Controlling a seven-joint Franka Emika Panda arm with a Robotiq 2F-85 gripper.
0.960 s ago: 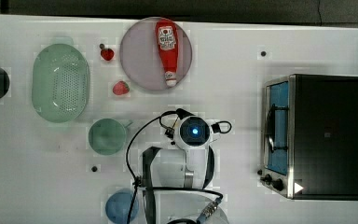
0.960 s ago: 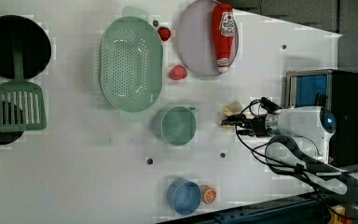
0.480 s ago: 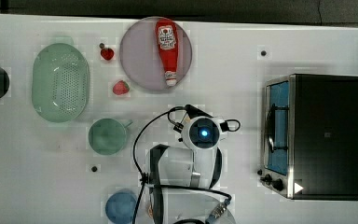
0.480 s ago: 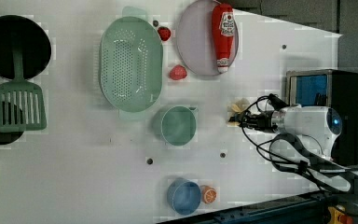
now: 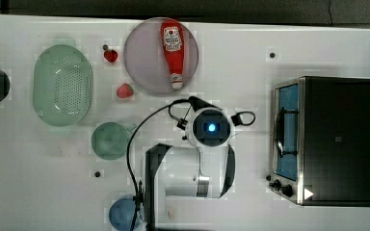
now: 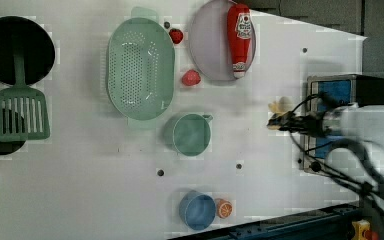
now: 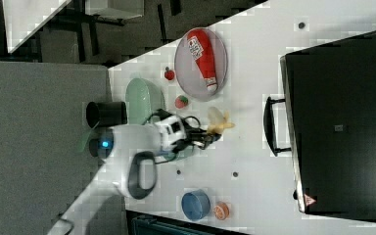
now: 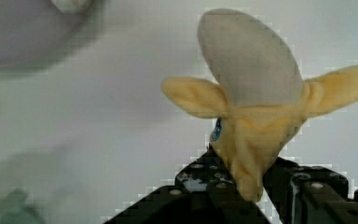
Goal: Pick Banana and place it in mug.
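White table (image 6: 80, 190); oven (image 6: 347, 90) at the left view's right edge. Mug (image 6: 191, 134) well apart from oven, empty. Pincer (image 6: 280, 121) above table between mug and oven, pinching banana (image 6: 280, 107), peel flaps spread; banana apart from mug.

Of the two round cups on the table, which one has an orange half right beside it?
The blue cup, at the left view's bottom. The orange half sits against its side; the teal-green mug stands alone.
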